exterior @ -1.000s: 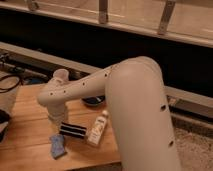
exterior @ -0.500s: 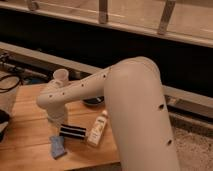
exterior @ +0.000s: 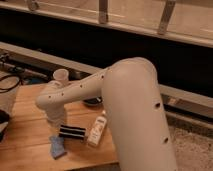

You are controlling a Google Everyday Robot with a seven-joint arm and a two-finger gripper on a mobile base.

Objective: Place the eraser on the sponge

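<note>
— Where is the eraser?

— The black, rectangular, bar-shaped eraser is held in the gripper above the light wooden desk, well toward the near edge. Its long side is running roughly along that edge, and a pale stripe is showing along its length.

— And the sponge?

— The small, flat, light-blue sponge is sitting closer to the near edge, just left of the eraser and in front of it.

— What is the robot doing?

— Its thick white arm is reaching in from the right side of the desk and bending downward. The gripper is hanging low over the wood at the eraser's left end, just behind the sponge. It is drawn narrow, gripping the eraser.

— Is anything else lying around them?

— A cream-white oblong bottle is lying just right of the eraser, angled toward the near edge. A pale pink cup is standing upright by the far edge. A dark round bowl is showing partly behind the arm. A black cable is looping beyond the left edge.
</note>
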